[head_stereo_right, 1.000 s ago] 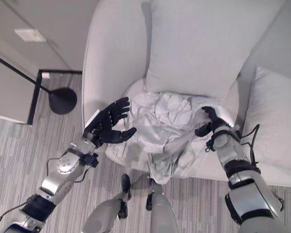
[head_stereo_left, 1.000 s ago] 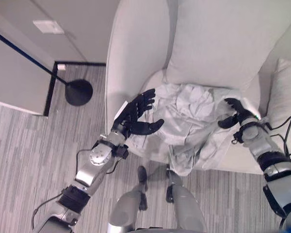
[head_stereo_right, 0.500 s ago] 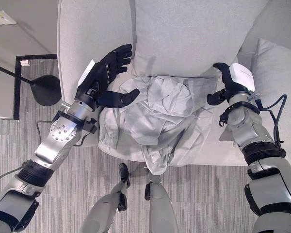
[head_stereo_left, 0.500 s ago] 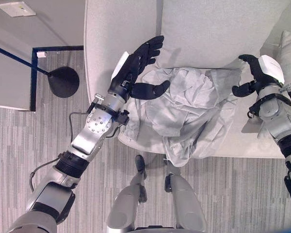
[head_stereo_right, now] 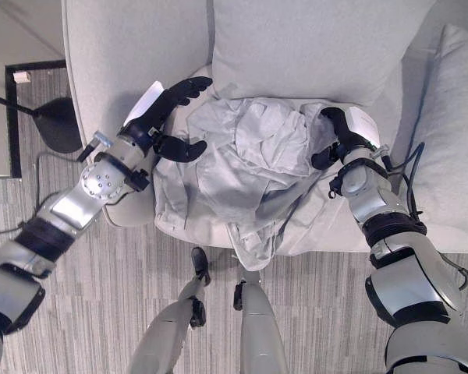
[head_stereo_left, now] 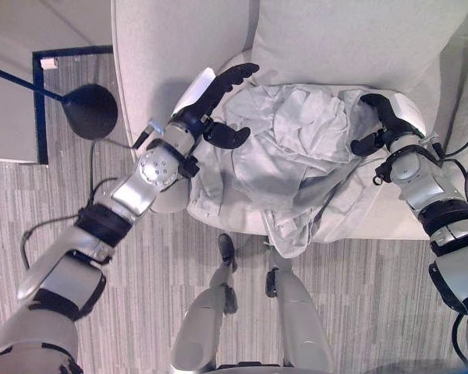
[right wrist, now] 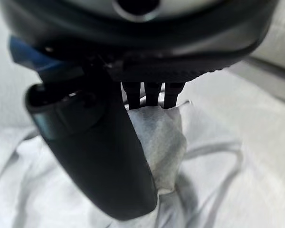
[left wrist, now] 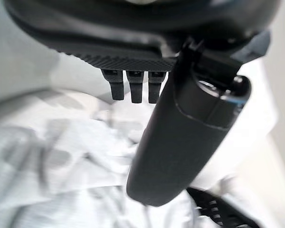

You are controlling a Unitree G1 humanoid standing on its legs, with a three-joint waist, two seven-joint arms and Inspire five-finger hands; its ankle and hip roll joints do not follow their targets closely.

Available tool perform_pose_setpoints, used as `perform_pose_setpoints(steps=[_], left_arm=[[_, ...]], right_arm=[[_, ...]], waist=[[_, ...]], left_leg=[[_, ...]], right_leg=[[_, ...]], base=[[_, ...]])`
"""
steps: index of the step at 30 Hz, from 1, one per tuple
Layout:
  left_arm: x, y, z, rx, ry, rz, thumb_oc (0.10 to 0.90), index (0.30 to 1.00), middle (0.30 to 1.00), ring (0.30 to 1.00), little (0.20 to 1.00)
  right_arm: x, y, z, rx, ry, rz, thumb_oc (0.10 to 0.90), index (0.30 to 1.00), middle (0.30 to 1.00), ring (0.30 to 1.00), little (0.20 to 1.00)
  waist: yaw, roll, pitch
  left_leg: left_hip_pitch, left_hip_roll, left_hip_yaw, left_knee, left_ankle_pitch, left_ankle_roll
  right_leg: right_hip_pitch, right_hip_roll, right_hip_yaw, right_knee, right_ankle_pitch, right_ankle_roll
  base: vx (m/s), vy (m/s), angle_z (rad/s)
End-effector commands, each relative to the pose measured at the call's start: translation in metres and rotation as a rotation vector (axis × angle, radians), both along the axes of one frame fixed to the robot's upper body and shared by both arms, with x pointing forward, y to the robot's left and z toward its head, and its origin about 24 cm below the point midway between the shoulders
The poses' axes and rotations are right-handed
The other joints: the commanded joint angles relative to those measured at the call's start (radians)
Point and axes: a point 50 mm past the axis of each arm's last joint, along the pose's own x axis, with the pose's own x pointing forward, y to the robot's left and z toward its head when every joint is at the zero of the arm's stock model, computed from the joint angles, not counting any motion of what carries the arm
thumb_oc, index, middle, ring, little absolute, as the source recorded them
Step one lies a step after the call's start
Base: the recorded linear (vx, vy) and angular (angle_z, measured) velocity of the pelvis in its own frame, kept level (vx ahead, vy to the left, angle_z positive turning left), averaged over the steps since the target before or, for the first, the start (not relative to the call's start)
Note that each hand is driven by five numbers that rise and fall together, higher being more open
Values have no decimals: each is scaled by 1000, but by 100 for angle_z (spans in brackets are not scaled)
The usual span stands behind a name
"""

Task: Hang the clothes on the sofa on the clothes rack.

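- A grey striped carpet [head_stereo_left: 140, 312] fills the lower part of the head views, and a pale wall panel [head_stereo_left: 8, 117] sits at the left edge.
- A cream sofa [head_stereo_left: 164, 47] with smooth, rounded upholstery takes up the upper middle; a plump back cushion [head_stereo_left: 351, 39] stands upright at the top, and a second cushion [head_stereo_right: 452, 132] lies at the right edge.
- A thin dark pole [head_stereo_left: 19, 80] runs in from the left edge to a round black domed base [head_stereo_left: 90, 111] on the carpet, upper left, beside the sofa arm.
- The clothes [head_stereo_left: 296, 164], a light grey-white crumpled garment of thin, creased fabric, lie heaped on the seat at centre, with one fold hanging over the seat's front edge.
- The left hand [head_stereo_left: 210, 109] is at the heap's left edge, fingers [head_stereo_left: 234, 78] straight and spread wide, the thumb stretched over the cloth, holding nothing.
- The right hand [head_stereo_left: 386, 121] is at the heap's right edge; its wrist view shows a bunched fold of cloth between the thumb and the fingers [right wrist: 147, 90], though a firm pinch cannot be told.
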Motion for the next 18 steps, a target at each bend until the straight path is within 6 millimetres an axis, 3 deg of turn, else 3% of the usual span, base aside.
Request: perform_pose_setpoints(steps=[1,3,7,9,13,14,15,17,18], left_arm=[[-7,-1,47,68,-237,-9,800,900,900,900,900],[1,6,51,145,-253,62,800,900,900,900,900],[11,6,49,199,-243,106,800,900,900,900,900],[19,6,42,209,-204,136,800,900,900,900,900],[28,16,47,169,-188,207,800,900,900,900,900],[30,21,49,194,-191,238,800,900,900,900,900],[31,24,44,185,-172,251,800,900,900,900,900],[33,32,37,145,-135,274,400,300,300,300,300],[33,35,35,138,-127,288,400,300,300,300,300]], right_arm=[[0,12,47,58,-208,79,800,900,900,900,900],[-4,23,49,71,-253,137,800,900,900,900,900],[-9,24,51,68,-291,157,800,900,900,900,900],[-12,29,53,102,-329,180,800,900,900,900,900],[-16,37,58,110,-369,227,800,900,900,900,900],[-18,40,57,107,-368,246,717,775,775,775,775],[-21,40,54,109,-371,259,546,519,519,519,519],[-26,39,54,112,-388,264,400,300,300,300,300],[-28,38,57,121,-406,267,400,300,300,300,300]], waist=[[-2,-19,-30],[-18,-26,-27],[-36,-36,-26],[-54,-47,-22],[-76,-69,-20],[-85,-73,-19],[-91,-76,-19],[-98,-79,-19],[-100,-80,-18]], left_leg=[[-66,121,-100,-23,49,-142],[-86,125,-100,-23,51,-142],[-105,124,-99,-23,51,-140],[-113,125,-94,-23,49,-140],[-137,128,-87,-23,49,-138],[-144,130,-86,-23,49,-137],[-141,132,-84,-23,43,-136],[-134,132,-82,-23,40,-135],[-133,133,-80,-23,39,-135]], right_leg=[[73,-86,-3,3,-72,175],[49,-84,1,3,-68,177],[25,-84,8,3,-65,179],[9,-81,19,3,-60,180],[-23,-77,31,3,-52,182],[-35,-75,36,3,-50,182],[-36,-73,40,3,-53,181],[-34,-71,47,3,-52,179],[-35,-70,49,3,-52,179]], base=[[0,0,0],[7,-13,-4],[13,-10,-11],[0,0,0],[-1,-14,-9],[20,-24,-9],[0,0,0],[8,-15,-6],[-7,-8,-9]])
